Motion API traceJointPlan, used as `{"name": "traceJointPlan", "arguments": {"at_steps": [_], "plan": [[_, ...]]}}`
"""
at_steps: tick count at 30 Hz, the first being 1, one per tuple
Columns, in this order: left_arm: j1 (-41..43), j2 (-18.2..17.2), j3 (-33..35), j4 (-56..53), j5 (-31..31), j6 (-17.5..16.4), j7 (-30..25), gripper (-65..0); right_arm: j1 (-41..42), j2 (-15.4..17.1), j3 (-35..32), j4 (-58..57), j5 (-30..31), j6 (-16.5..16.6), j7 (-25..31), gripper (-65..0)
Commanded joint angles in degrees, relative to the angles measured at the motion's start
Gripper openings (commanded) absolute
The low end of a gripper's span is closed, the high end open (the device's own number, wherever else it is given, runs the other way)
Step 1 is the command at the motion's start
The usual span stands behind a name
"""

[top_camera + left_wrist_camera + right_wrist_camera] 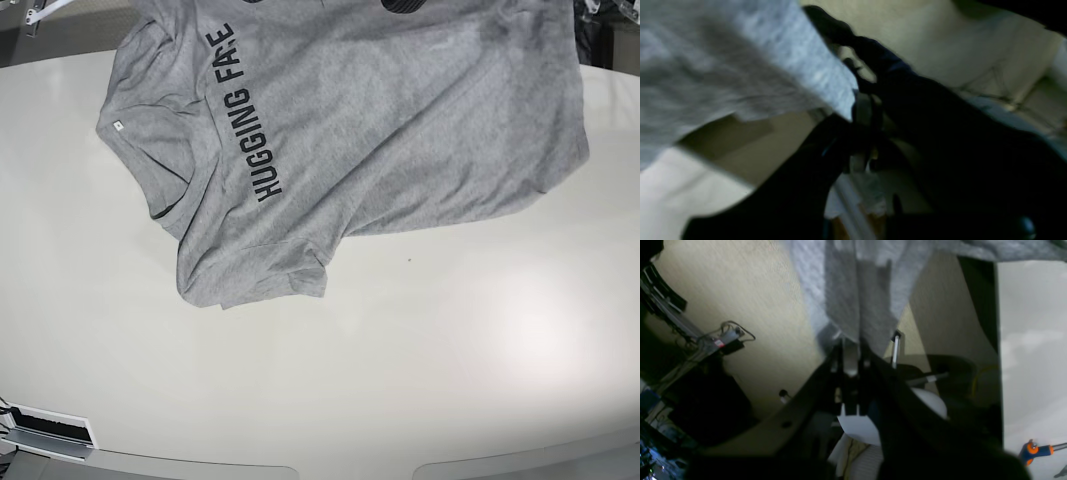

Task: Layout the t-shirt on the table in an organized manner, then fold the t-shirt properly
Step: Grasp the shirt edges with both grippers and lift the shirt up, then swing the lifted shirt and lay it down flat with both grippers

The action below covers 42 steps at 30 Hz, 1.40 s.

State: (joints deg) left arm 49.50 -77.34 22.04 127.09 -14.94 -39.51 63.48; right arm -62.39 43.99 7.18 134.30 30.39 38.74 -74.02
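- The t-shirt [400, 130] hangs sideways over the table [400, 350], lifted along its far edge.
- The right gripper [853, 350] pinches bunched grey cloth.
- The left gripper [860, 100] meets the cloth's edge (blurred; grip unclear).
- Laying out looks unfinished, and folding has not begun.

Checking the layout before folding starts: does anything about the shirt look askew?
Yes. The t-shirt lies turned sideways on the table, lettering running vertically, one sleeve bunched, its upper part cut off by the frame's top edge.
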Motion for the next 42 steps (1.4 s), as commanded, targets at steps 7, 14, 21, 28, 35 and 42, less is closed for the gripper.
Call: {"name": "traceJointPlan", "arguments": {"at_steps": [7, 14, 21, 28, 35, 42], "plan": [[0.0, -0.9, -7.93, 6.34, 13.05, 6.54, -9.68, -65.0, 3.19, 0.66, 0.37, 0.7, -12.94, -3.91, 11.1, -65.0], [0.0, -0.59, -22.95, 6.36, 21.81, 21.62, -13.29, -65.0, 13.22, 0.63, 0.37, 0.7, -14.38, -9.88, 20.94, -65.0], [-0.02, -0.59, -35.23, 6.36, 22.56, 29.11, -22.14, -65.0, 24.81, 0.63, 0.37, 0.7, -10.86, -6.32, 28.96, -65.0], [-6.62, -0.55, -36.48, 4.17, 16.02, 30.58, -27.15, -65.0, 37.07, 0.11, 0.31, -0.48, -2.82, -5.92, 32.46, -65.0], [-17.22, 4.22, -36.46, -4.13, 4.17, 26.05, -31.8, -65.0, 44.94, -1.57, -0.5, -11.41, 7.19, -2.64, 30.38, -65.0], [-18.1, 6.23, -36.41, -6.03, -5.01, 9.33, -31.82, -65.0, 46.21, -3.17, -6.47, -12.2, 8.33, 1.26, 25.05, -65.0]]}}
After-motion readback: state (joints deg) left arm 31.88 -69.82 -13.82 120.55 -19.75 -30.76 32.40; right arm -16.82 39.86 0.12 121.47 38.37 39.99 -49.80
